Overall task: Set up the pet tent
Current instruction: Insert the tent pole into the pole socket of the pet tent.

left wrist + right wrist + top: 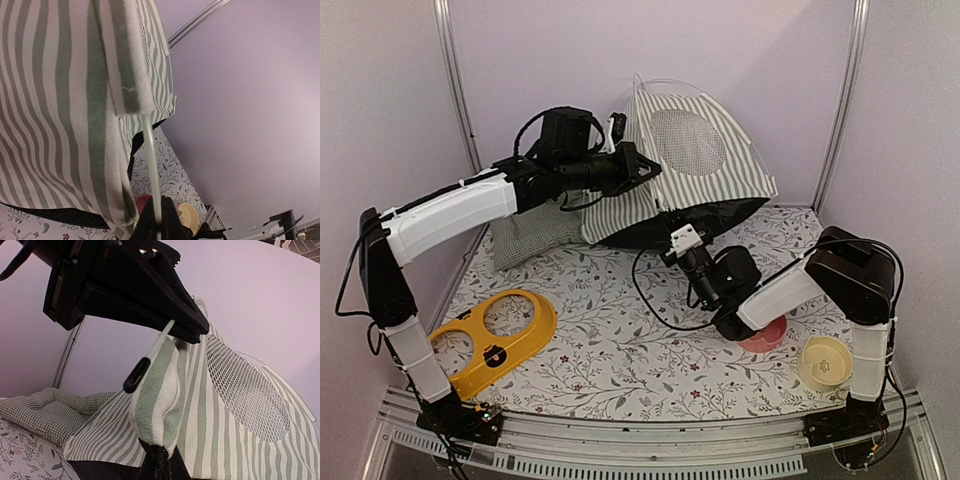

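Observation:
The pet tent (695,170), green-and-white striped with a round white mesh panel, stands half raised at the back of the table. My left gripper (638,165) is about halfway up its near corner edge. In the left wrist view the gripper (157,224) is shut on a thin white pole (149,155) that runs up into a striped fabric sleeve (131,75). My right gripper (682,240) is at the tent's lower front. In the right wrist view it (162,465) is shut on a fold of striped tent fabric (157,400), right below the left gripper (145,295).
A green checked cushion (525,235) lies left of the tent. A yellow two-hole bowl holder (495,340) lies front left. A red bowl (765,337) and a cream bowl (827,362) sit front right. Purple walls close in the back and sides.

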You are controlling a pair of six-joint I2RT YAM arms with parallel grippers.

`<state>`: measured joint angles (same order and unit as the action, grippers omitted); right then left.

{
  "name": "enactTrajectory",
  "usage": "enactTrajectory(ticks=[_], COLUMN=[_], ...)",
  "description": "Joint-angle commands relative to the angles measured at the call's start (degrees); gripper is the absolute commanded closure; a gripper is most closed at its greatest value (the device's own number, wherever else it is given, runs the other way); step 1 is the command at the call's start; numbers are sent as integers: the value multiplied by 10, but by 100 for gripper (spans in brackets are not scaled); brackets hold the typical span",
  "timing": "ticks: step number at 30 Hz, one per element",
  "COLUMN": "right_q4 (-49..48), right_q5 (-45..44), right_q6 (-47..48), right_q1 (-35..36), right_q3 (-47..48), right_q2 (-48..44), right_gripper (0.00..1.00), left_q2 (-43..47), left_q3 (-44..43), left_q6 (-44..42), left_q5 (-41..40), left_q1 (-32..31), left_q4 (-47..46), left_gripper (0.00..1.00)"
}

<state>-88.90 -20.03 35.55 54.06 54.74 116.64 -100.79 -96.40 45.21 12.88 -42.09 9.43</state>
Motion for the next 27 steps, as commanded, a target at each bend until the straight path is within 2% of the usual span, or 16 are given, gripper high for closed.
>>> enactTrajectory(ticks=[1,10,21,27], right_q4=[-98,-100,-98,-83], right_q5=[0,-6,-8,2], right_q6=[-12,-16,-21,-33], right_q1=[27,34,34,33], right_q3=[-33,-40,-48,-46], right_q2=[14,24,24,13], right_gripper=[100,100,100,100], left_q2=[41,76,121,121], left_q3=[-11,50,117,124], left_q6=[-24,-43,-67,-73], left_q5=[-87,-115,-111,-87], left_q1=[55,58,57,56], left_q4=[-189,-289,-398,-397], left_gripper=[100,100,100,100])
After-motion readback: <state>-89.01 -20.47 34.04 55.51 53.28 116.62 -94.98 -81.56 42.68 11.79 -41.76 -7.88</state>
